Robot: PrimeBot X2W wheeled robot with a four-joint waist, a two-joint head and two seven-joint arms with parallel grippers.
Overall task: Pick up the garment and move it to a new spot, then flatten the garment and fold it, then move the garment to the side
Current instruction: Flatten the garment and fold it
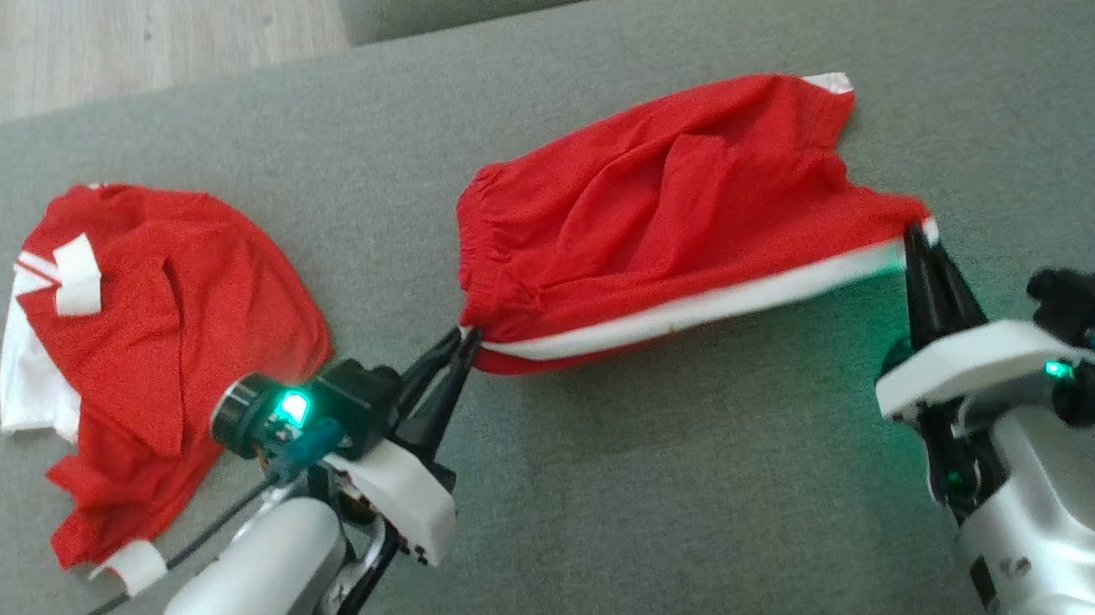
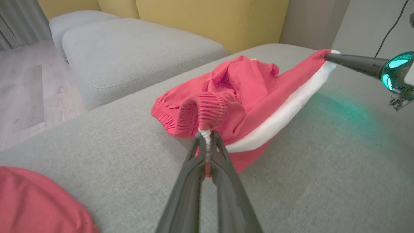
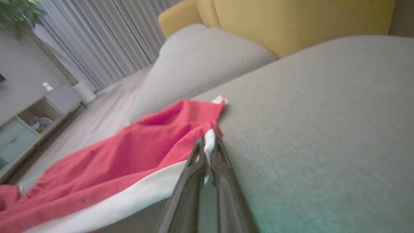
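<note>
Red shorts (image 1: 658, 206) lie mid-cushion on the grey sofa cushion (image 1: 626, 501), white-striped near edge taut between both grippers. Left gripper (image 1: 466, 339): jaws clamped on the waistband corner. Right gripper (image 1: 914, 234): jaws clamped on the leg-hem corner. Second red garment (image 1: 166, 314) lies crumpled, well apart on the left.

no readable text, labels or numbers

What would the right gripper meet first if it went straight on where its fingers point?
The red shorts: the right gripper is shut on their white-striped corner, so it would probably push into that cloth.
</note>
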